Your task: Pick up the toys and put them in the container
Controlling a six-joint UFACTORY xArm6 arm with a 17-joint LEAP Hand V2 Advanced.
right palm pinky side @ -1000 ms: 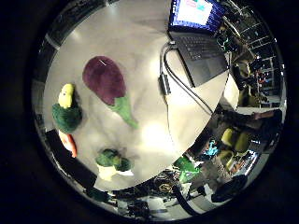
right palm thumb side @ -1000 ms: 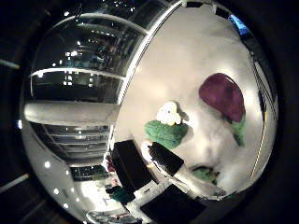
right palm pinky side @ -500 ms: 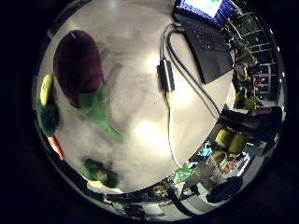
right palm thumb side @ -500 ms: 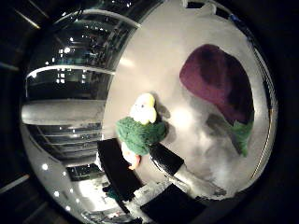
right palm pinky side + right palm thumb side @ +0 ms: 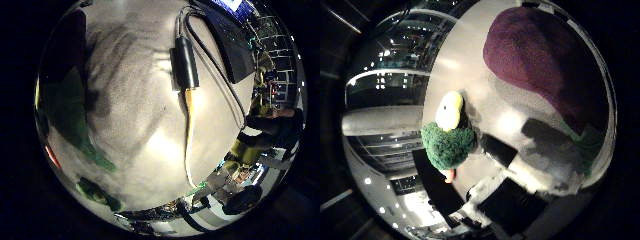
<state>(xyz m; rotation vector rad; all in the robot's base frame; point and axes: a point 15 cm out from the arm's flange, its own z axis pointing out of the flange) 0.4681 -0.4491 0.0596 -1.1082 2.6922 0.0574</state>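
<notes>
The hand (image 5: 510,200) hangs close above the plush eggplant (image 5: 545,65), which lies on the white table (image 5: 470,85) and fills much of the thumb-side view. Dark finger parts reach in beside the eggplant's green stem (image 5: 590,145), but whether the fingers are relaxed or curled I cannot tell. Nothing is grasped yet. Near the table's edge sit a plush broccoli (image 5: 447,147) and a small yellow toy (image 5: 449,111), touching each other. A black power brick (image 5: 185,62) and a laptop (image 5: 230,45) lie close together, toward the far edge. For a sound pick, centre the palm over the eggplant's purple body, not the thin stem, then close around it evenly. No container shows.
</notes>
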